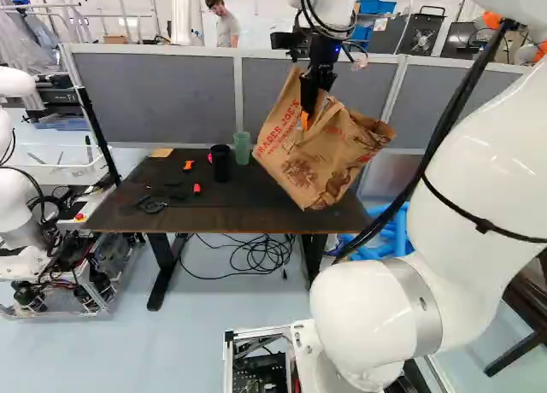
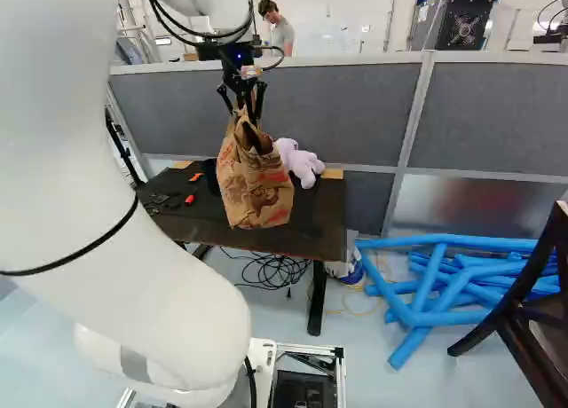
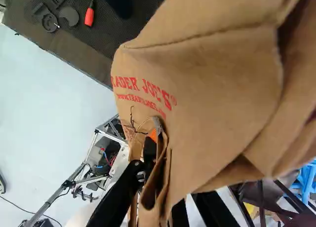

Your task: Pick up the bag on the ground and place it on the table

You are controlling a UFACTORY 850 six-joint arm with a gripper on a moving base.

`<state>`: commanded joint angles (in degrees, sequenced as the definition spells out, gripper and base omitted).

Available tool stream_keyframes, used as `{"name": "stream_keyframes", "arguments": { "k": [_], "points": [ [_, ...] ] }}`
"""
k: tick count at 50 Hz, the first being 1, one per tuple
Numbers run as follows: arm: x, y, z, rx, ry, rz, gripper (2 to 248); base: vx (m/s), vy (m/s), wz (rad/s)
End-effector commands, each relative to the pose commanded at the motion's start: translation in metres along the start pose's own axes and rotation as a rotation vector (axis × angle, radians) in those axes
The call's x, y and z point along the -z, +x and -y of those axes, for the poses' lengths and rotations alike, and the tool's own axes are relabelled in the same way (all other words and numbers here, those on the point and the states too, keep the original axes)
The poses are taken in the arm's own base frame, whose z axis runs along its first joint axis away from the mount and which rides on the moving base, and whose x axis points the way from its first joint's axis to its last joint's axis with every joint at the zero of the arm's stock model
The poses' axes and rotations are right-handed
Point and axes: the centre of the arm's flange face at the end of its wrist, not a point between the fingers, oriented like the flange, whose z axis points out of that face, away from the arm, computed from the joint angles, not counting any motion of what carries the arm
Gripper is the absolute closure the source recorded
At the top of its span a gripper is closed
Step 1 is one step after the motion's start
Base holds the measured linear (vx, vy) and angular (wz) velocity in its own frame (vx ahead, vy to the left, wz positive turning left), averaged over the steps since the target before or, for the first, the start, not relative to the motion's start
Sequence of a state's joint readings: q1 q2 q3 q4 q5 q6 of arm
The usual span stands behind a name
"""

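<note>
Left base view: one brown paper bag (image 1: 306,162) hangs tilted from the gripper (image 1: 314,114), right of centre in the frame, with its lower end over the right part of the dark table (image 1: 231,208). By the look of it, the picking up is done and so is most of the carrying; what remains is to settle the bag upright, let its bottom bear on the tabletop, open up and back the gripper out. Whether the bag's base touches the table already, I cannot tell. The wrist view shows the fingers closed on the paper at the handle, one with its orange pad (image 3: 153,135) against it, the other's tip hidden behind the bag. Counting what shares the tabletop: two cups, one black (image 1: 220,163) and one green (image 1: 242,148), near the middle of the left base view; one red-handled screwdriver (image 3: 89,17); and one pale purple plush toy (image 2: 301,162), just right of the bag in the right base view. The toy and cups could be nudged as the bag comes down. One tangle of black cable (image 1: 261,253) lies below, and several blue tubes (image 2: 435,288) fill the floor at lower right of the right base view.
</note>
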<state>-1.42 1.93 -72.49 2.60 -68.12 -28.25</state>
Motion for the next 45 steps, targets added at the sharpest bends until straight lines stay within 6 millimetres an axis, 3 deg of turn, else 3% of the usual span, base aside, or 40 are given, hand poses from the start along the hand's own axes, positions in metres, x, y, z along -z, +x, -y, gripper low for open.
{"name": "stream_keyframes", "arguments": {
  "k": [16,45],
  "points": [
    [-0.005,0.010,-0.018,-0.023,-0.006,-0.001,227,0.000,0.000,0.000],
    [-0.050,0.035,-0.049,-0.030,-0.018,0.051,227,0.000,0.000,0.000]
  ]
}}
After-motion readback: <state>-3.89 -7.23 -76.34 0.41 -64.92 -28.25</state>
